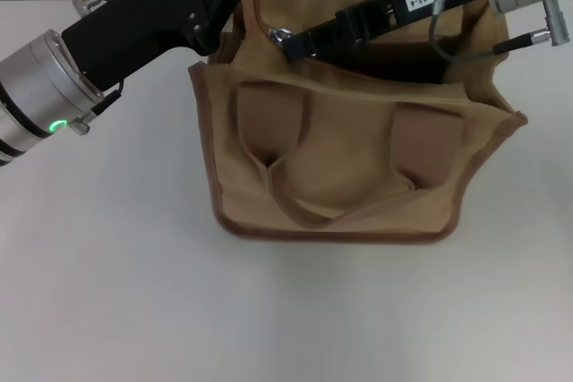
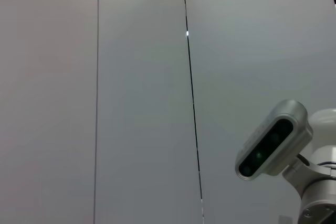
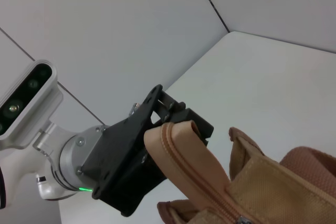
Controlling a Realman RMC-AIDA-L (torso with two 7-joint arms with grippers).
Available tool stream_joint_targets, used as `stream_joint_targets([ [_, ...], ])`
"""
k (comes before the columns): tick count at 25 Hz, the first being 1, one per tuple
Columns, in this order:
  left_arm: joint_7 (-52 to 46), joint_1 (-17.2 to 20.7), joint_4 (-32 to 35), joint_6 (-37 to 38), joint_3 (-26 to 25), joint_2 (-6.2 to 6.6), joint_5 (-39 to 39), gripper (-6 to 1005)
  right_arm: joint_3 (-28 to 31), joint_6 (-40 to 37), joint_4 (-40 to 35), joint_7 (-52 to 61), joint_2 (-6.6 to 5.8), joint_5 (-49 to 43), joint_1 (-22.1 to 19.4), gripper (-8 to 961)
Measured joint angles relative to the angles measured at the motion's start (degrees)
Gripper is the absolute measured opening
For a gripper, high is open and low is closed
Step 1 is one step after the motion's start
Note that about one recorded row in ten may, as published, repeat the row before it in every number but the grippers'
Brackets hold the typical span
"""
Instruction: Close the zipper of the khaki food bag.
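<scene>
Tan canvas, soft and slumping: the khaki food bag (image 1: pixel 349 158) sits on the white table (image 1: pixel 107 292) at the far middle, its mouth gaping dark along the top right. The zipper (image 3: pixel 194 179) runs along that top edge, and its small silver pull tab (image 1: pixel 280 35) shows near the bag's left end. The cloth looks light and floppy, so the track will likely buckle unless one end is held taut. The left gripper (image 3: pixel 173 121) is pinched on the tan end tail of the zipper at the bag's far left corner. The right gripper (image 1: pixel 300 45) reaches in over the opening, its tip right at the pull tab; whether it has closed on the tab I cannot tell.
</scene>
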Motion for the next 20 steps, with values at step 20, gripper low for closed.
stream_joint_targets([
  [20,0.16,-0.06,0.0,-0.47,0.0,-0.04,0.0,21,-0.13,0.22,0.74,1.85,-0.26,-2.41,2.38,86],
])
